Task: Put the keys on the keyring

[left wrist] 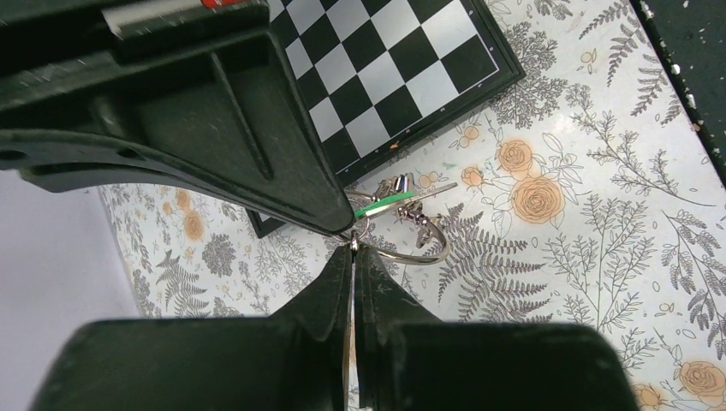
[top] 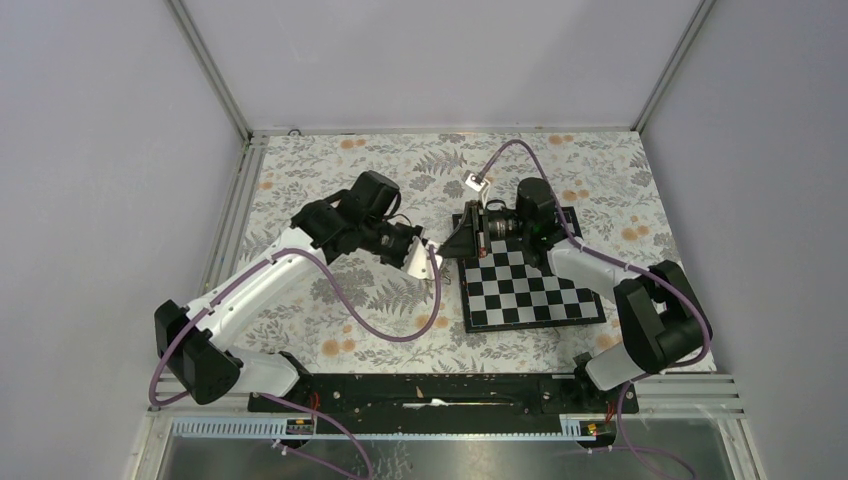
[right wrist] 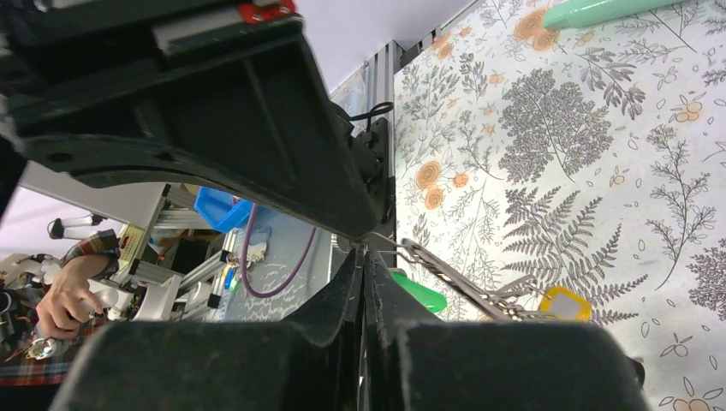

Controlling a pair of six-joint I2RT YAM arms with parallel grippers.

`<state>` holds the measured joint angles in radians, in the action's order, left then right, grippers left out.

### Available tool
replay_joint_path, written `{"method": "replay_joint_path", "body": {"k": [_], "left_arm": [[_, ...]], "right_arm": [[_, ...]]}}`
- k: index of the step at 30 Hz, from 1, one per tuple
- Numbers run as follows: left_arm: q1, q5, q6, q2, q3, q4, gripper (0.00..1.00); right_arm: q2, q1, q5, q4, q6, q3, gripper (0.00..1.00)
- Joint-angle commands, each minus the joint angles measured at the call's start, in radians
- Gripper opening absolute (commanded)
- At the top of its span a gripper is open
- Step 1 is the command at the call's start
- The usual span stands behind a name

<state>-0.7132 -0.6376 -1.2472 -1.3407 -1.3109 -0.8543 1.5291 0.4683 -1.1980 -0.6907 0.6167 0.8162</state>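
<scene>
My left gripper (top: 428,262) and right gripper (top: 452,247) meet tip to tip just off the chessboard's left edge, above the mat. In the left wrist view the left gripper (left wrist: 353,248) is shut on a small silvery loop of the keyring (left wrist: 421,250), whose larger ring hangs to the right. The right gripper (right wrist: 364,255) is shut on a thin wire of the same bunch. The green-headed key (left wrist: 383,204) lies right at the pinch; its head (right wrist: 419,294) shows beside my right finger. A yellow-headed key (right wrist: 565,302) hangs on the bunch. The black-headed key is hidden.
A black-and-white chessboard (top: 530,290) lies right of centre on the flowered mat (top: 330,190), under the right arm. A long teal stick (right wrist: 599,10) lies on the mat beyond. Metal rails (top: 232,200) run along the table's left edge.
</scene>
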Motion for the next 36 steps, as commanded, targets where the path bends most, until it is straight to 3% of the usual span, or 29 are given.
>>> {"method": "replay_joint_path", "body": {"k": [1,9,16,20,23,27,36], "left_arm": [[0.008,0.017,0.026,0.012,0.024,0.063,0.0],[0.008,0.031,0.052,-0.018,0.018,0.098,0.03],[0.022,0.025,0.104,0.005,0.059,0.146,0.37],[0.073,-0.064,0.195,0.019,0.091,0.21,0.67],[0.092,-0.173,0.289,0.025,0.114,0.254,0.77],[0.094,-0.237,0.343,0.023,0.135,0.303,0.82],[0.096,-0.362,0.421,-0.007,0.116,0.285,0.84]], "right_arm": [[-0.064,-0.007,-0.043,-0.065,0.03,0.026,0.0],[-0.069,-0.006,-0.063,-0.075,0.053,0.036,0.0],[-0.125,-0.026,-0.057,0.037,-0.031,0.068,0.0],[-0.175,-0.032,-0.049,0.144,-0.117,0.089,0.0],[-0.204,-0.035,-0.049,0.235,-0.187,0.107,0.0],[-0.227,-0.037,-0.061,0.316,-0.258,0.122,0.0],[-0.253,-0.039,-0.023,0.394,-0.35,0.124,0.0]]}}
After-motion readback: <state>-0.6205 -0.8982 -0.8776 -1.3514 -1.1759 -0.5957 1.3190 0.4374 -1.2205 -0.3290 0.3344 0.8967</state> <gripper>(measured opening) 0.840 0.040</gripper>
